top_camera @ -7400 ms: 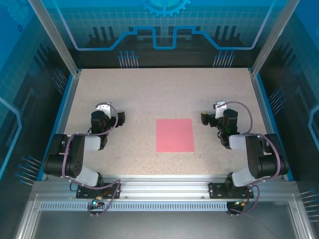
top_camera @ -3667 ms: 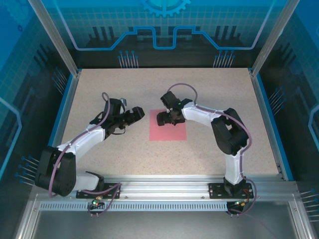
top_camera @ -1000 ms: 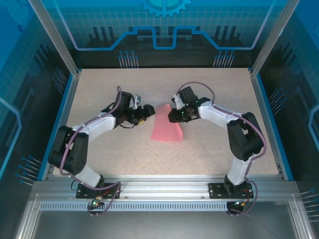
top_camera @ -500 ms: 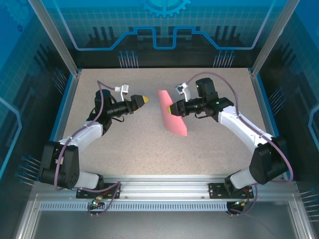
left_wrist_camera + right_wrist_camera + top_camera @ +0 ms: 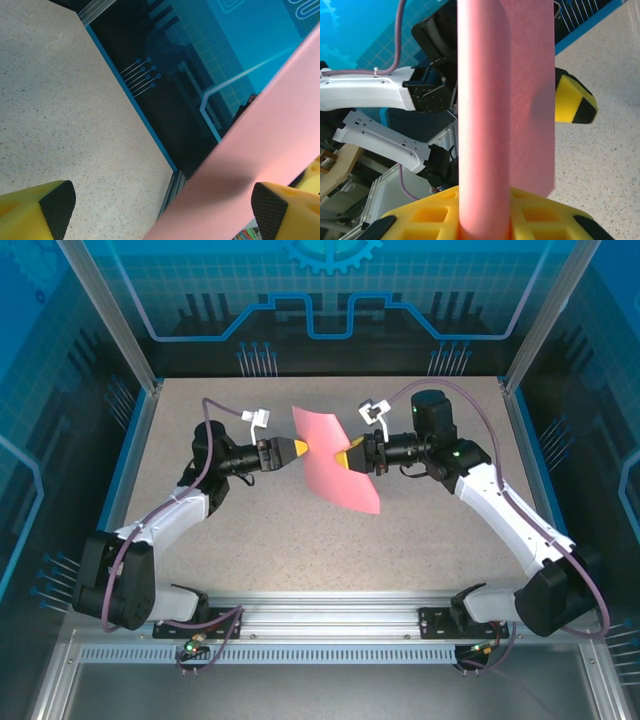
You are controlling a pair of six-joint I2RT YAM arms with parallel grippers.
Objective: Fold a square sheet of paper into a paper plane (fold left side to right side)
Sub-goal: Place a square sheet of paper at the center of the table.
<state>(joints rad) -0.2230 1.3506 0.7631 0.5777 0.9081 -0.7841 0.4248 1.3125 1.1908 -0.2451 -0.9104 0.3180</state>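
The right gripper (image 5: 347, 457) pinches the square sheet of paper (image 5: 322, 440) and holds it tilted in the air, clear of the table (image 5: 420, 540). The left gripper (image 5: 298, 450) sits at the sheet's left edge, jaws spread wide, gripping nothing. The risk is that the limp sheet curls from its single pinch, so the left jaws may close on air or crumple the edge. Half a second earlier the left gripper stood apart from the sheet — now it is just beside it.

Salmon-pink paper (image 5: 330, 478) — speckled beige table (image 5: 250, 550)
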